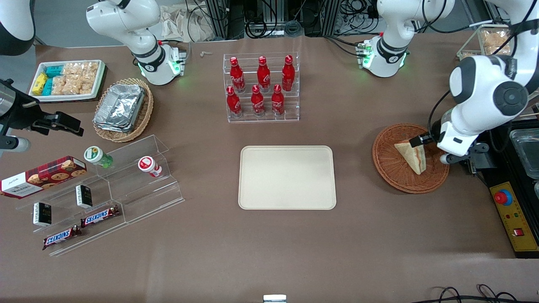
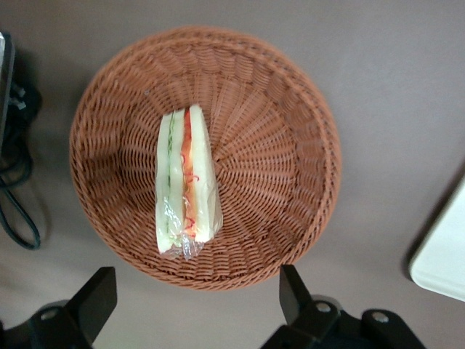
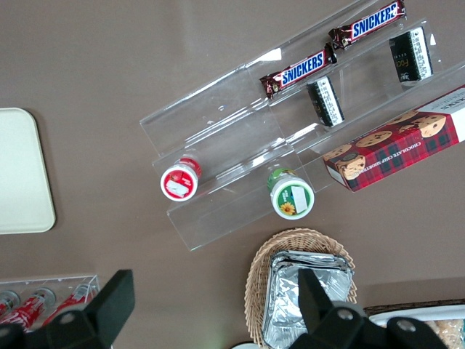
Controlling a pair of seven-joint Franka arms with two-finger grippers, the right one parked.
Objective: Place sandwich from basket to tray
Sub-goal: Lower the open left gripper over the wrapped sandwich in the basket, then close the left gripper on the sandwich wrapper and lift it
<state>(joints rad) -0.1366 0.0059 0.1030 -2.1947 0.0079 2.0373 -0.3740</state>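
Above the basket (image 2: pixel 205 156), gripper (image 2: pixel 196 298) hangs with fingers spread, empty. Sandwich (image 2: pixel 187 182) lies inside, wrapped, directly below; its long axis crosses the finger gap. Tray (image 1: pixel 287 177) bare.

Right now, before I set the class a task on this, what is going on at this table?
The working arm's gripper hangs above the reddish-brown wicker basket, fingers open, holding nothing. The wrapped sandwich wedge lies in that basket, not yet gripped. The cream-beige tray at the middle of the table is bare, so the move from basket to tray has not begun.
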